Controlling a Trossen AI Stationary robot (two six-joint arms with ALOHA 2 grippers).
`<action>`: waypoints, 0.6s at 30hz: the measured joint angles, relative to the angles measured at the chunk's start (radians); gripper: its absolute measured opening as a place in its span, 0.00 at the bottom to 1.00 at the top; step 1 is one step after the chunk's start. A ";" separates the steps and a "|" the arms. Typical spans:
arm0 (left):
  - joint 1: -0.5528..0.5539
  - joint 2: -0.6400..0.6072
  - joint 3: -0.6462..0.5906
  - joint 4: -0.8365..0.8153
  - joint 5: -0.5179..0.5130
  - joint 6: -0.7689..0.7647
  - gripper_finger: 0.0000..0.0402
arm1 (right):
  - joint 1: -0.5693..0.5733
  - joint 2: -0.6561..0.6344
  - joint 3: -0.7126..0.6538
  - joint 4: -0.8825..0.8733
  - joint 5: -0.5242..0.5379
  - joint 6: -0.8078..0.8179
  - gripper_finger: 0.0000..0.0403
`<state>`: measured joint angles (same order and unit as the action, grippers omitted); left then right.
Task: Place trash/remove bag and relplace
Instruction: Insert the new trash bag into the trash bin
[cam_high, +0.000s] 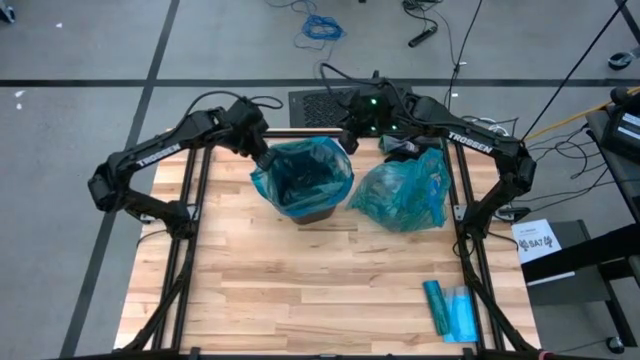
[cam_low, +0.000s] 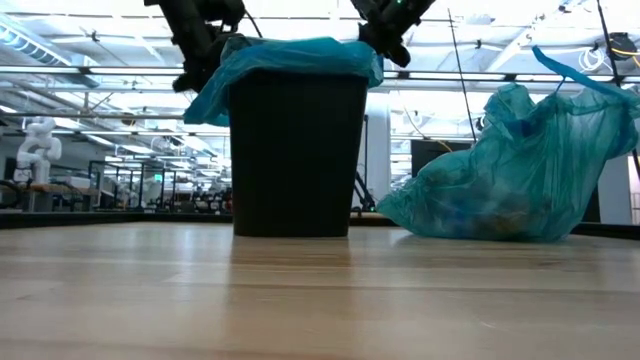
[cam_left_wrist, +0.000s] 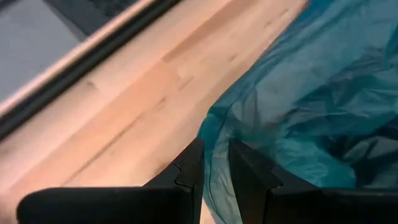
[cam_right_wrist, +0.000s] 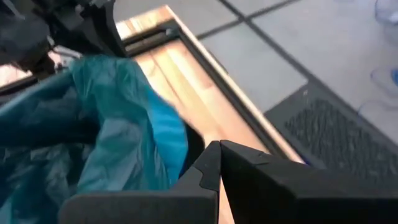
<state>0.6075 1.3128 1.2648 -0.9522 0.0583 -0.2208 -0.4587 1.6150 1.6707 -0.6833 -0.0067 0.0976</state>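
Observation:
A black bin stands at the table's far middle, lined with a teal bag whose rim is folded over the top. My left gripper is at the bin's far left corner, shut on the liner. My right gripper is at the far right corner, shut, beside the liner's rim. A full, crumpled teal bag lies on the table right of the bin. The paper trash is hidden. My left gripper pinches the liner's overhanging rim film between its two fingers at the bin's far left corner, coming from the far left and slanting down. The film runs slack from the fingers onto the bin's top. One layer or several, I cannot tell. My right gripper stands with shut fingers right beside the liner's folded rim at the bin's far right corner. No film shows between them. Whether their side touches the film cannot be told.
A flat blue-teal packet lies near the table's near right corner. A black cloth sits behind the full bag. Bare wood spreads across the near half. Metal frame rails run along both table sides.

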 joint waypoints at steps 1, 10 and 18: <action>0.009 0.000 -0.008 0.012 0.030 0.000 0.18 | 0.000 0.000 0.000 -0.019 -0.003 0.008 0.00; 0.023 0.000 -0.019 0.082 0.066 -0.002 0.18 | 0.017 -0.005 0.000 -0.049 -0.169 0.004 0.00; 0.023 0.000 -0.019 0.099 0.070 0.024 0.18 | 0.014 0.008 0.000 -0.133 -0.229 0.007 0.00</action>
<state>0.6300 1.3128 1.2453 -0.8534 0.1280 -0.1965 -0.4446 1.6225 1.6706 -0.8165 -0.2358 0.1043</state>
